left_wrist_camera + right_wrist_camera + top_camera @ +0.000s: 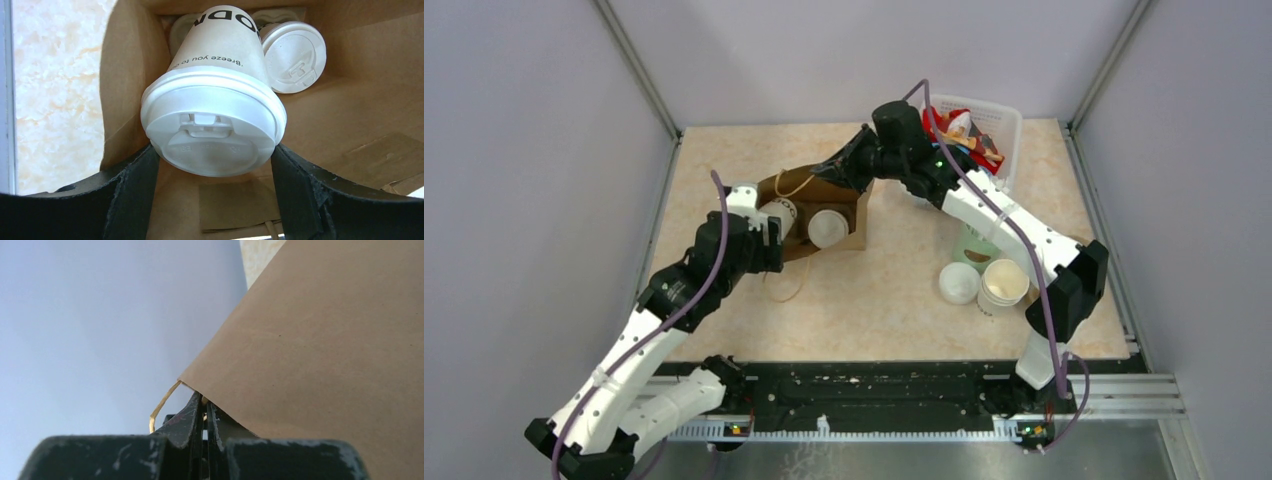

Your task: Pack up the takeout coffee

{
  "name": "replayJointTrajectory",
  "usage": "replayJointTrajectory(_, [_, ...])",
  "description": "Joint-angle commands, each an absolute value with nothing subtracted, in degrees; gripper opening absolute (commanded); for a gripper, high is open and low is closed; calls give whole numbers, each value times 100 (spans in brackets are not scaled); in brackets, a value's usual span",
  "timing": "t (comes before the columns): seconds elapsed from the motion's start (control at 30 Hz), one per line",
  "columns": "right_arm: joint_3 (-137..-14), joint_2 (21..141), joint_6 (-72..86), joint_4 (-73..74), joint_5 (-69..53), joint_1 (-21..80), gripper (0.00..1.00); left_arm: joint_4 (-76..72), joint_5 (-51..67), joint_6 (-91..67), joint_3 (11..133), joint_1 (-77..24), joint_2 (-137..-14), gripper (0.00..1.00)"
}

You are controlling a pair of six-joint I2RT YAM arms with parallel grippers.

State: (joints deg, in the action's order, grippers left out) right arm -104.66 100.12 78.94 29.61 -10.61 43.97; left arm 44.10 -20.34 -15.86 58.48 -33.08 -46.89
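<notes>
The takeout coffee (220,45), a white lidded cup with black lettering, lies tilted inside the brown paper bag (370,100), its lid (212,120) facing the left wrist camera. My left gripper (215,170) holds it, one finger against each side of the lid. In the top view this gripper (769,232) sits at the bag's left mouth with the cup (780,213). A second lidded cup (295,57) rests deeper in the bag (844,195). My right gripper (204,407) is shut on the bag's rim (325,340) beside its handle (162,407), holding the far side up (829,170).
A stack of lidless white cups (1004,285) and a loose white lid (959,283) stand at the right, near the right arm. A white basket (999,125) with coloured packets sits at the back right. The bag's other handle (786,290) trails on the table.
</notes>
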Motion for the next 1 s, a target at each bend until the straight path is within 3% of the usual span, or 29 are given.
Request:
replayJointTrajectory(0.0, [-10388,9788,8768,2685,-1915,4211,0,4148,-2133,-1327,5853,-3288,-4772,25])
replayJointTrajectory(0.3, [-9653,9495,9067,2129,-2826,4101,0,3984,-2650,-1667,6170,-3287,-5653,26])
replayJointTrajectory(0.57, [-9803,9483,8433,2395,-2927,4025,1,3777,-2879,-1668,6475,-3282,-6051,25])
replayJointTrajectory(0.83, [-11185,9605,6099,3958,-3133,3826,51,3815,-2896,-1749,6496,-3278,-6083,24])
replayJointTrajectory(0.97, [-12192,9588,4447,5370,-2631,3776,73,3866,-2849,-1807,6457,-3278,-6097,24])
